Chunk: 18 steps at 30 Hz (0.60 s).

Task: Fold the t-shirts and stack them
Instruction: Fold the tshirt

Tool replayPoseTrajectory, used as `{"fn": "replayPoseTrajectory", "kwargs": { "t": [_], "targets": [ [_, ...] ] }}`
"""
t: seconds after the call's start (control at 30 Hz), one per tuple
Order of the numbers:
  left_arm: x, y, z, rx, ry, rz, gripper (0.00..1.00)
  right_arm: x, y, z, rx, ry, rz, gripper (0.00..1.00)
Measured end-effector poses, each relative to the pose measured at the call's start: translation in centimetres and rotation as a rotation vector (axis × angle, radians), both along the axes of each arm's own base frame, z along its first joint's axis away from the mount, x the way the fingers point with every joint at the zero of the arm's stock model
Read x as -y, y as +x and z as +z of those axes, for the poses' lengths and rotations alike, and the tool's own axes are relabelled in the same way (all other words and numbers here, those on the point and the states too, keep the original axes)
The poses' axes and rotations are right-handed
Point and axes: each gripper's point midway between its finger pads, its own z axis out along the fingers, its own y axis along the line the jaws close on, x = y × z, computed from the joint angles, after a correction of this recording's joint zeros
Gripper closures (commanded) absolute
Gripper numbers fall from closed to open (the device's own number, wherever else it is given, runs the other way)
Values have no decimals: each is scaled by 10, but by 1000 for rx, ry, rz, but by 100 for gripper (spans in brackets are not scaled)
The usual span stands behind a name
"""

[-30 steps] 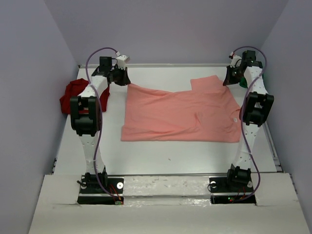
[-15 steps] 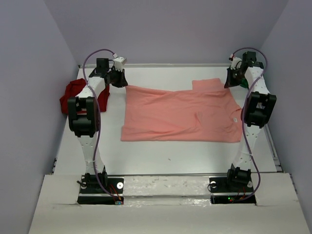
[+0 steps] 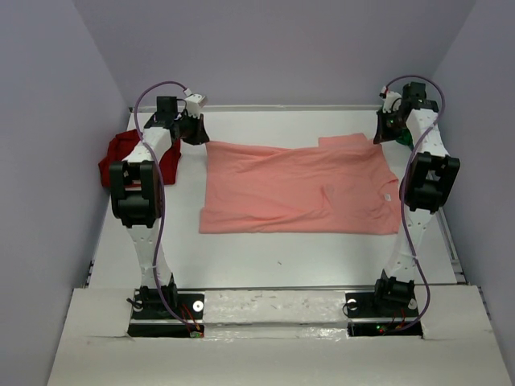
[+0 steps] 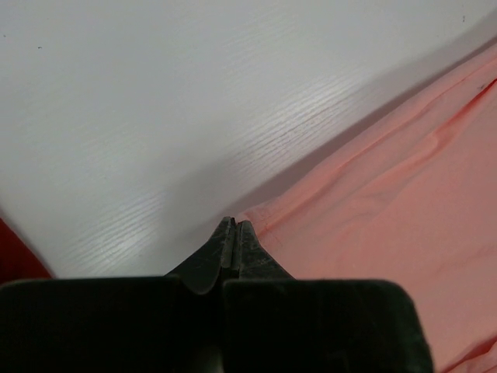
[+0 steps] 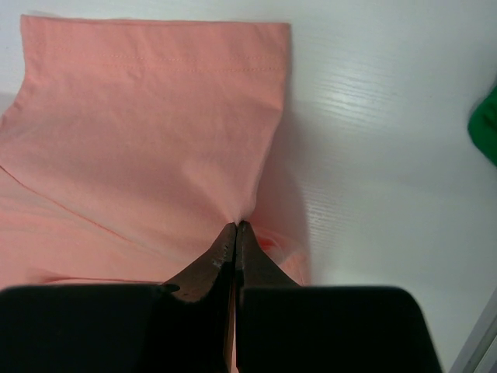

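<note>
The salmon-pink t-shirt (image 3: pixel 298 185) lies spread over the middle of the table. My left gripper (image 3: pixel 201 137) is shut at its far left corner, and the cloth edge (image 4: pixel 268 217) meets the closed tips (image 4: pixel 234 225). My right gripper (image 3: pixel 385 133) is shut on the far right part of the shirt by the sleeve (image 5: pixel 155 109), where the cloth gathers into the closed tips (image 5: pixel 236 226). The dark red t-shirt (image 3: pixel 119 153) lies crumpled at the left edge, behind the left arm. Part of the green t-shirt (image 3: pixel 401 137) shows at the far right corner, and in the right wrist view (image 5: pixel 487 124).
The back wall runs just behind both grippers. The table's left edge (image 3: pixel 100 233) and right edge (image 3: pixel 451 241) border the workspace. Both arm bases sit at the near edge, and bare white table (image 3: pixel 282 261) lies between them and the shirt.
Both grippers have moved slightly outward and away from the back wall. The shirt's far edge has drawn straighter, and the right sleeve lies flatter than before.
</note>
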Motion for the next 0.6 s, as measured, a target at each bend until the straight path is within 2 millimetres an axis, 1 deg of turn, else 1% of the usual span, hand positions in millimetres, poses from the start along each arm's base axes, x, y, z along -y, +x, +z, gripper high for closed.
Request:
{"fn": "replayPoseTrajectory", "kwargs": {
  "t": [0.2, 0.37, 0.47, 0.6],
  "targets": [
    [0, -1, 2, 4, 4, -4, 100, 3, -8, -9, -30, -22, 0, 100],
    [-11, -3, 5, 8, 5, 11, 100, 5, -13, -14, -48, -37, -1, 100],
    [-18, -2, 5, 7, 3, 25, 100, 6, -14, -13, -48, -42, -3, 100],
    [-24, -2, 4, 3, 4, 32, 100, 7, -14, -4, -30, -54, -3, 100]
  ]
}}
